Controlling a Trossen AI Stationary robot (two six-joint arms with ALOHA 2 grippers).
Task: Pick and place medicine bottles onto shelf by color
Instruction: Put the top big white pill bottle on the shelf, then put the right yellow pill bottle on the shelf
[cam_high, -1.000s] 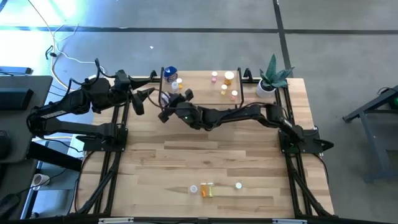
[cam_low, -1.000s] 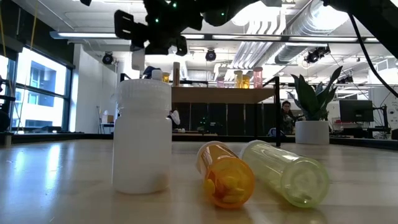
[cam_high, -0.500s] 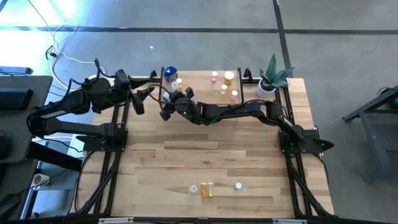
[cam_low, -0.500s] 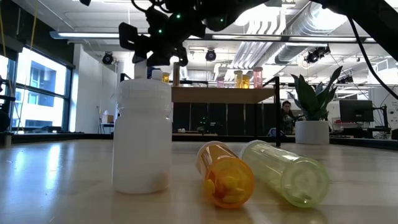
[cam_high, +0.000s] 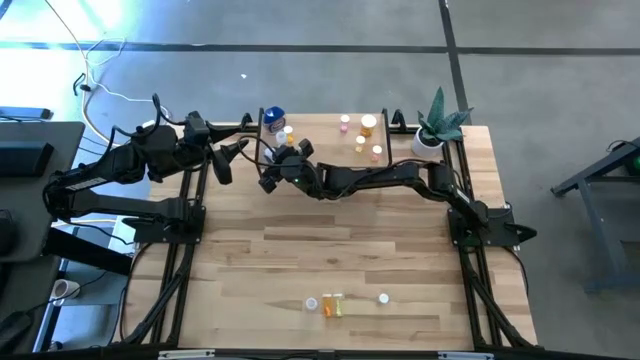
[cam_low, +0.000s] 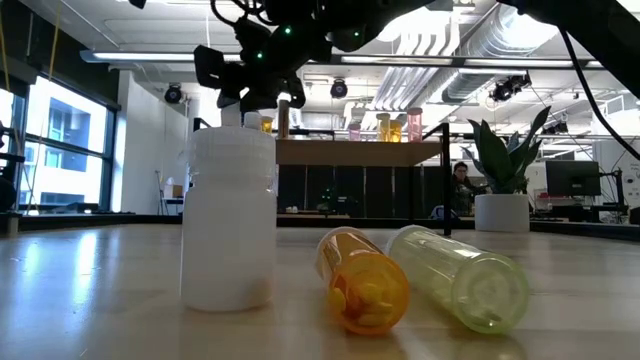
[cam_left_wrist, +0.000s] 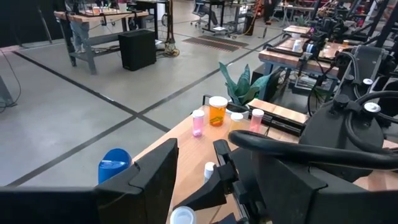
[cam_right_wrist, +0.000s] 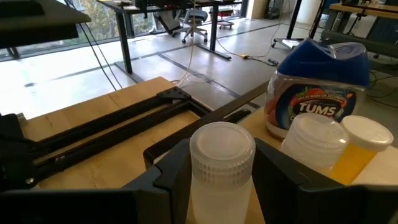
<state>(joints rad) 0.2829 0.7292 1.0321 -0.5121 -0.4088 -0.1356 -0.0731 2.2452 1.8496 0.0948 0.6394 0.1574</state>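
Note:
My right gripper (cam_high: 272, 162) reaches across to the left end of the shelf (cam_high: 320, 142) and is shut on a white-capped bottle (cam_right_wrist: 222, 163). Close by on the shelf stand the blue-topped bottle (cam_right_wrist: 317, 87) and two white-capped bottles (cam_right_wrist: 339, 146). Pink and orange bottles (cam_high: 365, 135) stand on the shelf's right half. My left gripper (cam_high: 236, 150) is open and empty, just left of the shelf. Four bottles (cam_high: 330, 304) sit near the table's near edge: two white ones (cam_low: 228, 220) upright, the orange one (cam_low: 362, 280) and a clear one (cam_low: 460, 275) on their sides. My right gripper pinches the white bottle's body just below its cap (cam_right_wrist: 198, 186) between its two fingers (cam_right_wrist: 169, 173), one on each side. The bottle stands upright in the hold, cap up. The gripper hides whether its base rests on the shelf.
A potted green plant (cam_high: 437, 125) stands at the table's far right corner, right of the shelf. Black frame rails (cam_high: 180, 240) run along the table's left and right sides. Bare wood lies between the shelf and the near bottles. A person (cam_low: 462, 185) sits in the room beyond.
My right gripper, still shut on the white bottle, has gone a little toward the table's far edge, closer to the shelf's left end and the blue-topped bottle. The bottle stays upright.

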